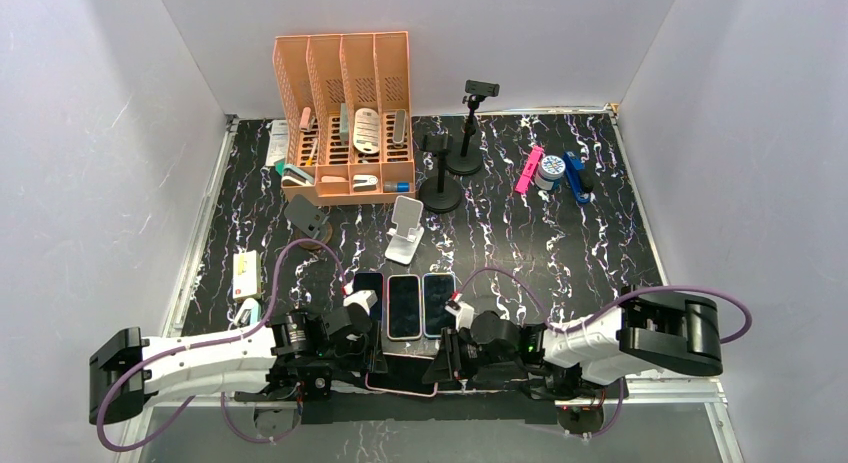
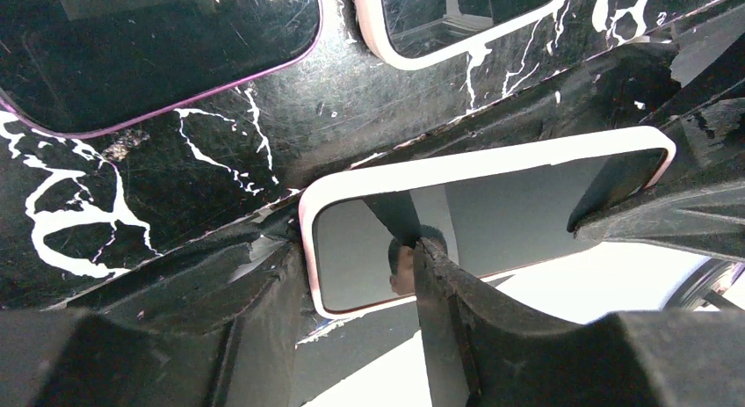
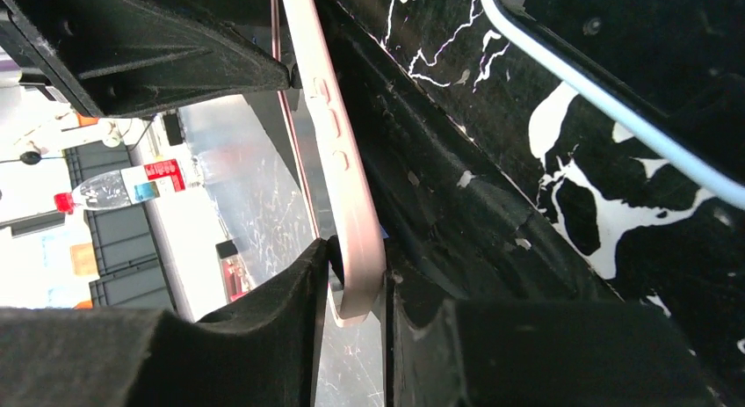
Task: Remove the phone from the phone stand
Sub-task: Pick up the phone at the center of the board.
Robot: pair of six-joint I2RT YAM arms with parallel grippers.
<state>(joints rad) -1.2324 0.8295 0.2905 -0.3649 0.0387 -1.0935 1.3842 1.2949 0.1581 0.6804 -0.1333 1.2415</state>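
Observation:
A phone in a pale pink case (image 2: 492, 156) is held at the table's near edge between both grippers; it shows edge-on in the right wrist view (image 3: 347, 178) and dimly from above (image 1: 405, 361). My left gripper (image 2: 351, 266) is shut on one end of it, one finger (image 2: 448, 293) lying on the screen. My right gripper (image 3: 356, 288) is shut on the other end, clamping the case's edge. The white phone stand (image 1: 405, 228) stands empty at mid-table, well beyond both grippers (image 1: 378, 355) (image 1: 442, 361).
Three other phones (image 1: 404, 305) lie flat side by side just beyond the grippers. An orange file organizer (image 1: 345, 113) stands at the back left. Two black stands (image 1: 440, 188) (image 1: 466, 133) are behind the white stand. Small items (image 1: 550, 171) lie at the back right.

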